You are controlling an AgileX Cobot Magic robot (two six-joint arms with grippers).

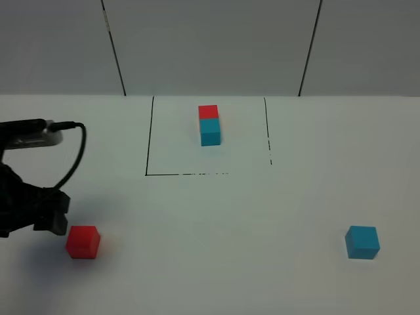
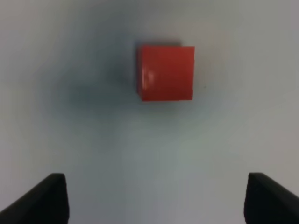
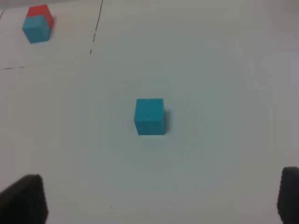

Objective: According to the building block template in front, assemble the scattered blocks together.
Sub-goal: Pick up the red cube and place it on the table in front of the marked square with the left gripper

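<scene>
Broad white matte surface (image 1: 216, 282) under everything. On its far middle, a thin black drawn outline (image 1: 149, 138) framing the building block template (image 1: 210, 125): a small red cube joined to a cyan cube as one bar, red end farther away. Black left pincer (image 2: 156, 198) low at the near left, gaping wide, gripping nothing. Just beside it, clear of both fingers, the plain red matte cube (image 1: 83, 241). Right pincer (image 3: 161, 200) likewise spread fully, empty. Ahead of it, not touched, the plain cyan-blue matte cube (image 1: 362, 242), alone at the near right, well apart from the red cube and from the template.
</scene>
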